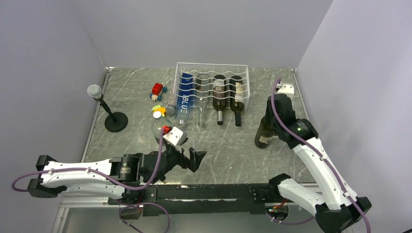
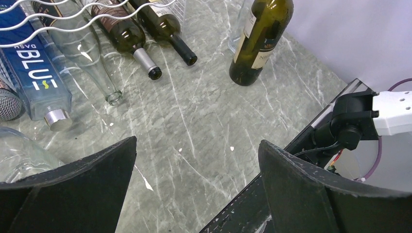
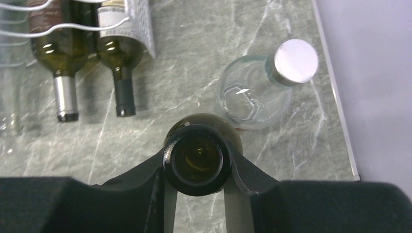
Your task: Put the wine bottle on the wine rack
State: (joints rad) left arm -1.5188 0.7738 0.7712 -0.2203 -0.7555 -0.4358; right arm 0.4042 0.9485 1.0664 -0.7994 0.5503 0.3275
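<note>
Our right arm is stretched out over the right side of the grey marble-look table (image 1: 228,145), right gripper (image 3: 198,162) clamped round the neck of the dark green glass wine bottle (image 1: 265,133). The bottle's upright, not in the white wire wine rack (image 1: 213,64), just off its front right corner. The left gripper (image 2: 197,148) sits low, jaws wide, holding nothing. The flat clear bottle (image 1: 185,97) in the rack reads "BLUE".

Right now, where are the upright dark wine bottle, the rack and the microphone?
wine bottle (image 1: 264,132): top view, on its dark body.
rack (image 1: 212,64): top view, on its back rim.
microphone (image 1: 94,91): top view, on its grey head.
</note>
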